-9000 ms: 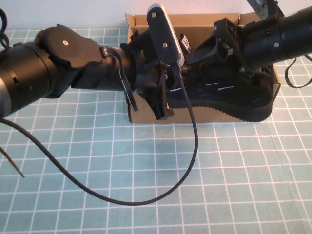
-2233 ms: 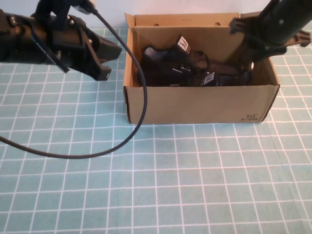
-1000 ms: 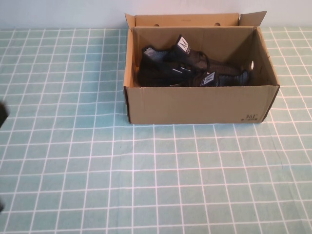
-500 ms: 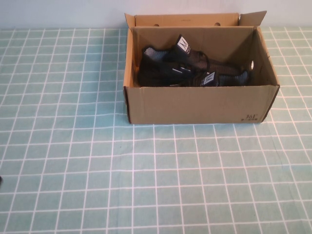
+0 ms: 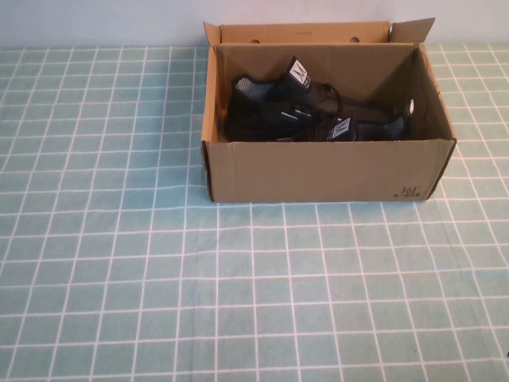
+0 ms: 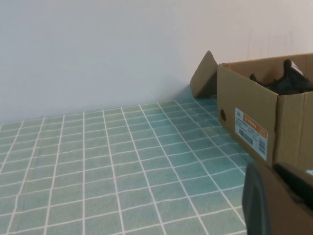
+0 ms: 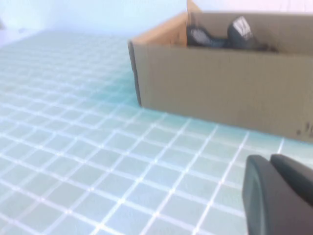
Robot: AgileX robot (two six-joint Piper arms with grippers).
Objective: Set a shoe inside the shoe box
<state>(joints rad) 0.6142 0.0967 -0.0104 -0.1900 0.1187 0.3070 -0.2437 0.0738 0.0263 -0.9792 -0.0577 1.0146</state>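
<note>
The brown cardboard shoe box [image 5: 318, 171] stands at the back middle of the table with its flaps up. Two black knit shoes lie inside it, one [image 5: 266, 111] toward the left end and another [image 5: 366, 127] along the front wall, white tongue tags showing. Neither arm appears in the high view. My left gripper [image 6: 274, 169] is shut and empty, well above the mat to the left of the box [image 6: 247, 117]. My right gripper [image 7: 270, 161] is shut and empty, well above the mat in front of the box [image 7: 220, 93]. A shoe [image 7: 215, 36] peeks over the rim.
A teal mat with a white grid [image 5: 238, 286] covers the table. A pale wall [image 6: 122, 49] rises just behind the box. A white label [image 6: 250, 132] and a round hole [image 6: 223, 115] mark the box's left end wall.
The last dark piece of the left arm at the high view's left edge has slid out of sight. Box and shoes have not moved.
</note>
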